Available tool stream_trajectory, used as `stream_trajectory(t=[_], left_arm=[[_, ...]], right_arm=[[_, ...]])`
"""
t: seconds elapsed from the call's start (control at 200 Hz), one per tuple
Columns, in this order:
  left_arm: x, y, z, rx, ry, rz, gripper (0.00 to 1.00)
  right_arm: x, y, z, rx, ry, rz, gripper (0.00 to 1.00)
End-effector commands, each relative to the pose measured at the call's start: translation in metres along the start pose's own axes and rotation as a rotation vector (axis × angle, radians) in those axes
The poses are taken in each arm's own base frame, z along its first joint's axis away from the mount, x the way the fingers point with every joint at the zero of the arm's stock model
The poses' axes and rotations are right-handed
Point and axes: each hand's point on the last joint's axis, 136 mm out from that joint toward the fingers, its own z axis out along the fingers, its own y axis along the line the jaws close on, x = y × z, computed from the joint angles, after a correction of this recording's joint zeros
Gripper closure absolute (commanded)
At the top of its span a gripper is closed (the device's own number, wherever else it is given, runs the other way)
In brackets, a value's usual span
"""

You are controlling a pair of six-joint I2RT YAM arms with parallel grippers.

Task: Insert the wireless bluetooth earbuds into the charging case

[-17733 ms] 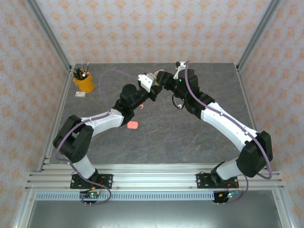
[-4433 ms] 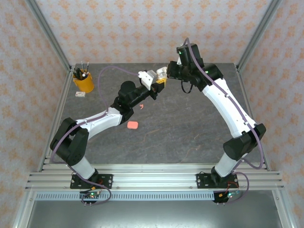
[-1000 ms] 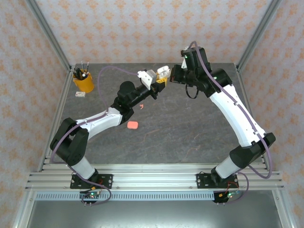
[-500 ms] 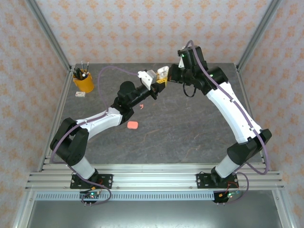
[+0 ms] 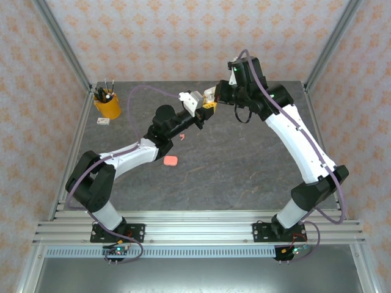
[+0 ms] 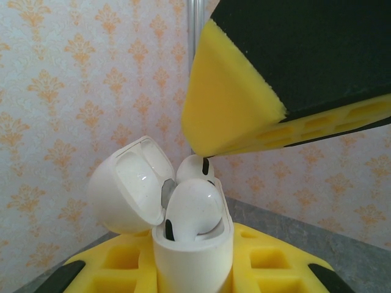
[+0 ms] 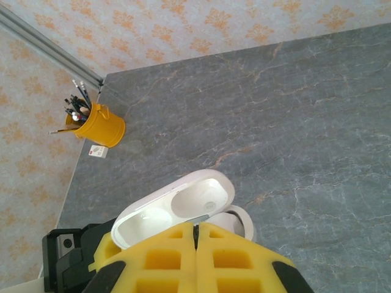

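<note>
My left gripper [image 5: 206,105] is shut on a white charging case [image 6: 192,256], held upright above the table with its lid [image 6: 125,189] swung open. One white earbud [image 6: 194,207] sits in the near socket. A second white earbud [image 6: 194,168] stands behind it, higher in the case. My right gripper [image 7: 197,229] is shut, and its yellow fingertips [image 6: 211,131] rest on top of that far earbud. From the right wrist I look down into the open lid [image 7: 177,210]. A coral-pink earbud [image 5: 182,137] lies on the table under the left arm.
A coral-pink case [image 5: 170,160] lies shut on the grey table nearer the bases. A yellow cup of pens [image 5: 107,107] and a small white card [image 5: 103,121] stand at the far left corner. Patterned walls with metal posts enclose the table.
The right gripper has moved up and closed in on the held case. The left arm and the case have stayed almost still.
</note>
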Motion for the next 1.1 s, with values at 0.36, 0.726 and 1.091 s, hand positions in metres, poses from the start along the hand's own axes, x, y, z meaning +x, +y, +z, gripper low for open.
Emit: stream_trajectory(t=[0.36, 0.726, 1.091], left_arm=[[-0.022, -0.013, 0.003, 0.058, -0.057, 0.016, 1.0], [-0.022, -0.018, 0.009, 0.1, -0.05, -0.003, 1.0], [-0.013, -0.012, 0.016, 0.089, -0.022, -0.006, 1.0]], right_arm=[[-0.058, -0.022, -0.018, 0.063, -0.13, -0.01, 1.0], [-0.048, -0.018, 0.056, -0.007, 0.088, -0.052, 1.0], [-0.001, -0.007, 0.05, -0.097, 0.253, -0.101, 1.0]])
